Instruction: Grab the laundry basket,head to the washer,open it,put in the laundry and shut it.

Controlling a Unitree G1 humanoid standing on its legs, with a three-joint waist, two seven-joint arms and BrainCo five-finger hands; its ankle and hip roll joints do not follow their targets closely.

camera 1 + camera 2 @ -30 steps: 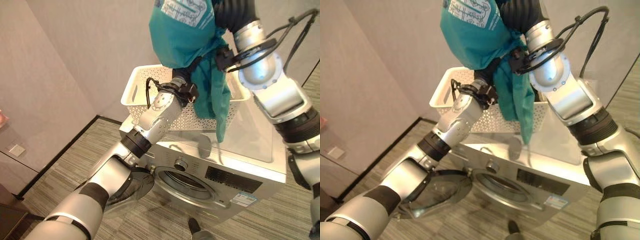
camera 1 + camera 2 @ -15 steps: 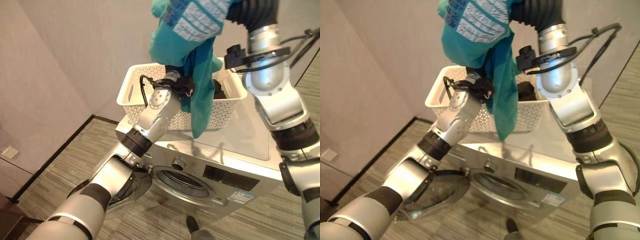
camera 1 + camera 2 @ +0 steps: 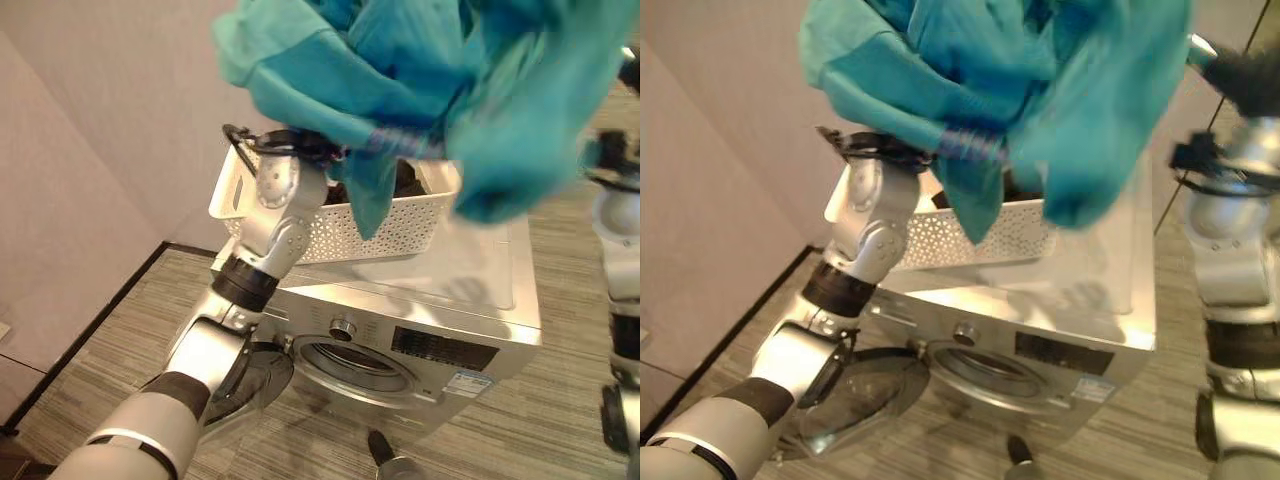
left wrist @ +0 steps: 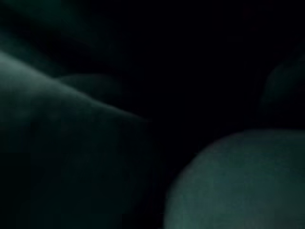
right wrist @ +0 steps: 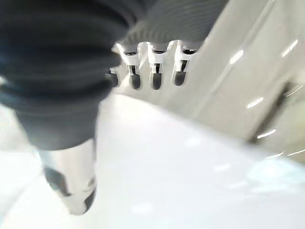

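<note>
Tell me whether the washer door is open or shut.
Open. The round door hangs swung out at the washer's lower left, and the drum opening in the front panel is uncovered.

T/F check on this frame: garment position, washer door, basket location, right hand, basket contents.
1. The teal garment is lifted above the white laundry basket. True.
2. The washer door is closed. False: it hangs open beside the drum opening.
3. The basket sits on the floor. False: it sits on top of the washer.
4. The right hand holds the garment. False: its fingers are straight and hold nothing.
5. Dark laundry lies in the basket. True.
</note>
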